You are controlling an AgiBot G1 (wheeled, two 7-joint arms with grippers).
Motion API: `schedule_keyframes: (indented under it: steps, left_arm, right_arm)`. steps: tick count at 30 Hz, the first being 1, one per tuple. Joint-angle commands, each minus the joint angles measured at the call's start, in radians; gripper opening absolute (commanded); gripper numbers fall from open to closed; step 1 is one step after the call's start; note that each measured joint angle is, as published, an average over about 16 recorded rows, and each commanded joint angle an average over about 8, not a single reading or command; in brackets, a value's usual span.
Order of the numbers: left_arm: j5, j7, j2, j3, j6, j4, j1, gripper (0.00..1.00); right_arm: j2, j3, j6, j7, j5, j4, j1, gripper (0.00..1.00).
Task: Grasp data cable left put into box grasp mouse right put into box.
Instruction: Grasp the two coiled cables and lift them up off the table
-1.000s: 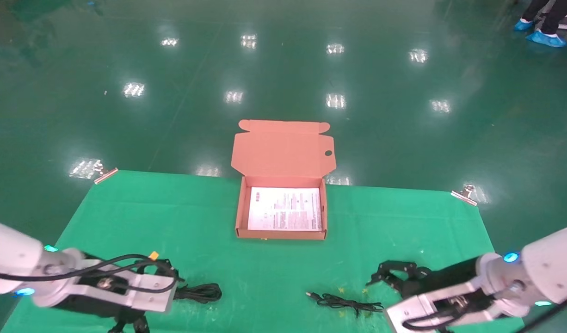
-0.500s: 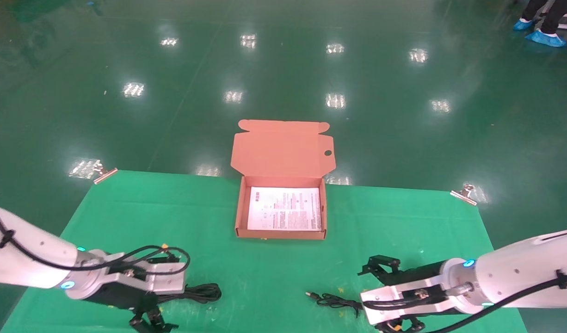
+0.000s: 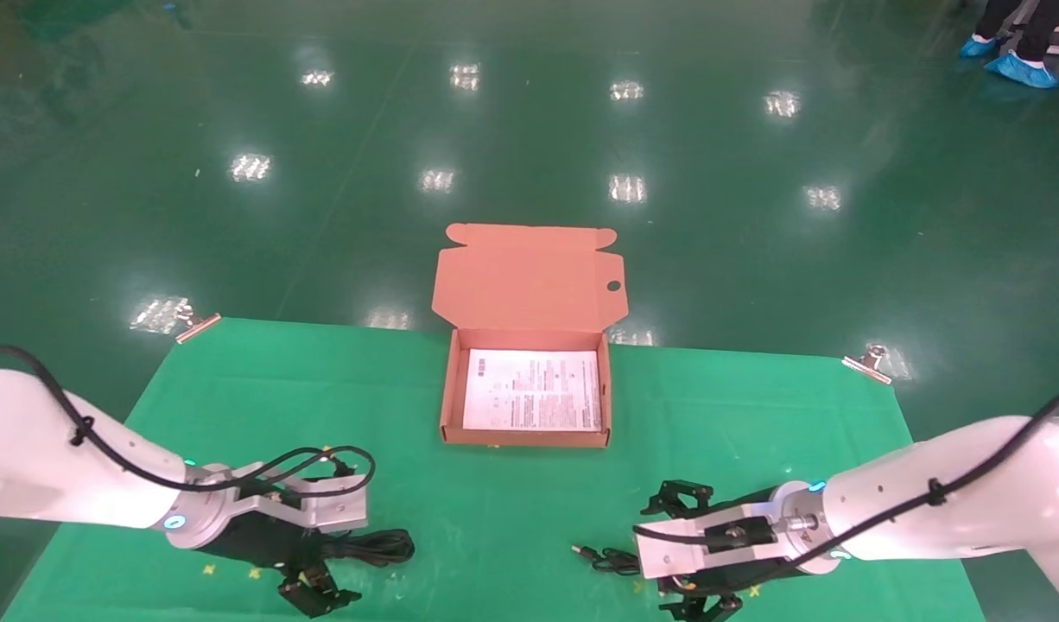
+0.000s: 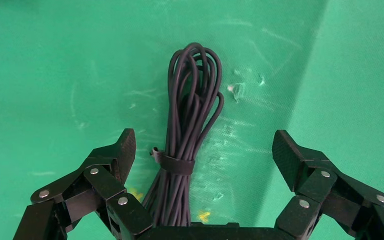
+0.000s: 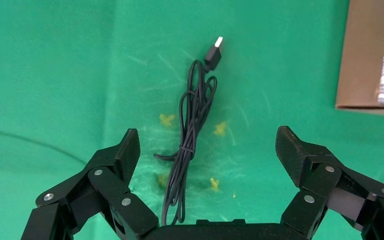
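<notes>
My left gripper (image 4: 202,150) hangs spread wide astride the data cable (image 4: 187,140) on the green cloth (image 3: 236,389), short of the box (image 3: 447,389). Light and floppy, I'd judge; I'd pinch at its strap (image 4: 172,164). My right gripper (image 5: 207,147) gapes too, over 1 thin plugged cord (image 5: 190,135).

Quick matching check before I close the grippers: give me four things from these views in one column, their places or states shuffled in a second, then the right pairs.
Things:
1. data cable
2. box
3. left gripper
4. USB plug

Places or states:
A. lid flap raised, white printed sheet on its floor
B. open, fingers either side of a tied cable bundle
C. at the free end of a loose thin cord between the open right gripper fingers
D. looped into a long bundle, banded with a strap, flat on the green cloth

Pairs: 1-D, 2-A, 3-B, 4-C
</notes>
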Motion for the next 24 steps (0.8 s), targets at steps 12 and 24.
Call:
schedule_keyframes:
  steps: [12, 24]
  left_arm:
    - [0.017, 0.093, 0.058, 0.008, -0.056, 0.173, -0.04, 1.0]
    - [0.005, 0.133, 0.072, -0.004, -0.102, 0.269, -0.06, 0.48]
  right_arm:
    - [-0.074, -0.009, 0.058, -0.104, -0.01, -0.209, 0.021, 1.0]
    - [-0.107, -0.027, 0.088, -0.173, -0.037, -0.33, 0.031, 0.54]
